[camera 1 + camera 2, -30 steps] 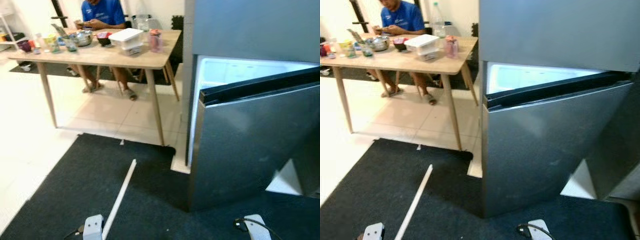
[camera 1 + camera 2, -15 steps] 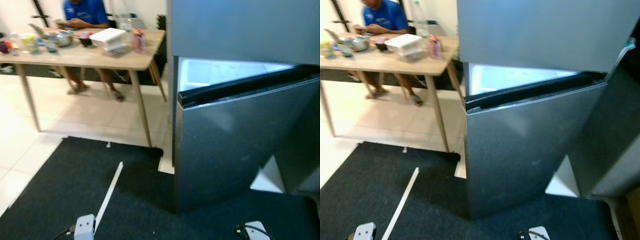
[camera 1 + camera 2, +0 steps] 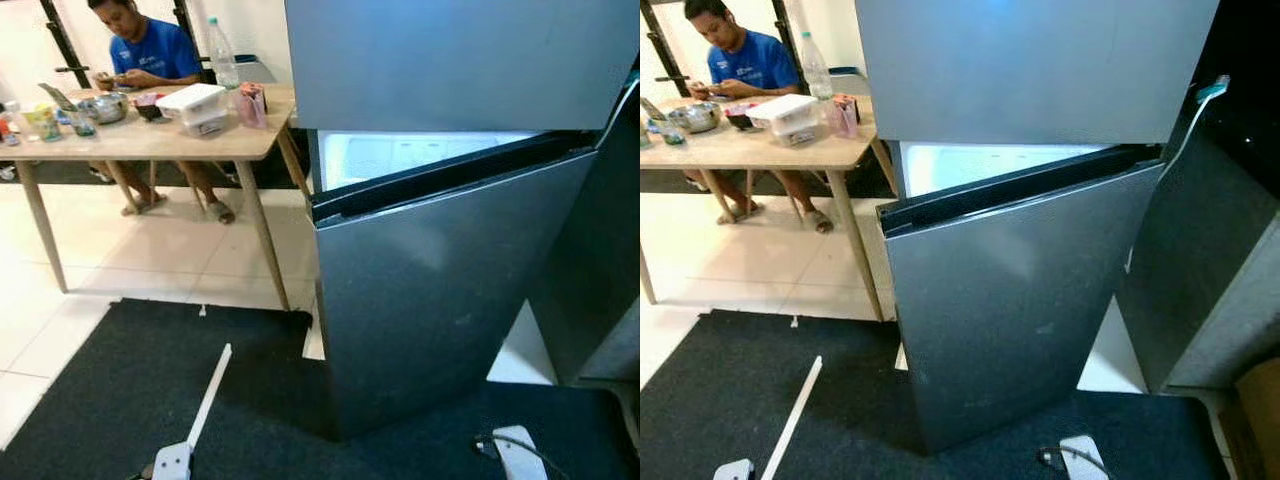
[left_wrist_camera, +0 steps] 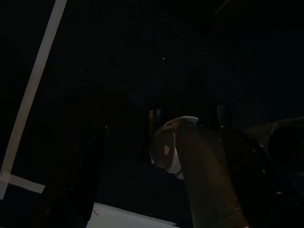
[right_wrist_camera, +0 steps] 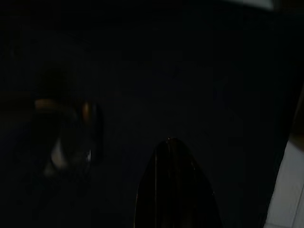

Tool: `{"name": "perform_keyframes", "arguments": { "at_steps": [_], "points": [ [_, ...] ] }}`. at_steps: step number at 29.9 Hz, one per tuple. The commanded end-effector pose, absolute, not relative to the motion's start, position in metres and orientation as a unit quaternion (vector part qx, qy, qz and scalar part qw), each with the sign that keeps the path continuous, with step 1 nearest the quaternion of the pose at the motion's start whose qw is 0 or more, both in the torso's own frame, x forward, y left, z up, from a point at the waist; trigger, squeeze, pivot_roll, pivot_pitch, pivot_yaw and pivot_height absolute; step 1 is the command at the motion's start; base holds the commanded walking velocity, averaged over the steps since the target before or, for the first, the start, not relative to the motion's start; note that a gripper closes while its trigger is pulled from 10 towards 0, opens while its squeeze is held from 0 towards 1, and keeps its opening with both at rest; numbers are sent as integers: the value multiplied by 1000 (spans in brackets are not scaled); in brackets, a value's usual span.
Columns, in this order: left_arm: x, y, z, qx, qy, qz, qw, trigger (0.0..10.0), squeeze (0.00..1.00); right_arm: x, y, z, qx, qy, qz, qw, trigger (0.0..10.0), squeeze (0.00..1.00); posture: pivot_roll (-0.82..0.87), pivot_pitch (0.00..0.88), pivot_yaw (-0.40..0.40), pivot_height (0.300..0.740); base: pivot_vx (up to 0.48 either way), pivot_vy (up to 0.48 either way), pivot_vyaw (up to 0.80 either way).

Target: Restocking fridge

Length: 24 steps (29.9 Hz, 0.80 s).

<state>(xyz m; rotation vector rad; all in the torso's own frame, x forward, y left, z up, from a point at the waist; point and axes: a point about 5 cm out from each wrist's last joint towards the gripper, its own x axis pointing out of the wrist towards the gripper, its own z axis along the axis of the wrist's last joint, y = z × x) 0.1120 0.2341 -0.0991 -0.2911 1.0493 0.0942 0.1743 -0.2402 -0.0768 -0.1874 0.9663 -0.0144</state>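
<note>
In front of you stands a steel fridge (image 3: 450, 290); its lower door (image 3: 1010, 300) is partly open and the lit inside shows above the door's top edge. The upper door (image 3: 460, 60) is closed. To the left a wooden table (image 3: 150, 140) carries a white container (image 3: 192, 100), a steel bowl (image 3: 107, 107) and a water bottle (image 3: 221, 65); a person in a blue shirt (image 3: 150, 55) sits behind it. Both arms hang low over the black mat (image 3: 120, 390). For the left gripper (image 4: 190, 156) and right gripper (image 5: 173, 185), you cannot tell open or closed in the dark.
</note>
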Motion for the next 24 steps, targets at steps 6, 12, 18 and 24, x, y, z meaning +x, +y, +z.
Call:
{"name": "perform_keyframes", "arguments": {
  "at_steps": [6,12,18,24],
  "points": [
    [117,231,-98,-140,492,42,858,10000,0,251,-223,-30,-26,317,40,947,10000,0,-60,0,35,740,0,0,0],
    [118,230,-98,-134,493,36,859,10000,0,303,-198,15,-41,216,126,967,10000,0,-60,5,30,740,42,0,0],
    [118,229,-98,-135,493,33,859,10000,0,289,-197,-2,-81,269,133,951,10000,0,-61,3,25,740,285,0,0],
    [118,228,-99,-136,493,32,859,10000,0,239,-213,-44,-91,380,97,915,10000,0,-60,0,26,740,332,0,0]
  ]
}}
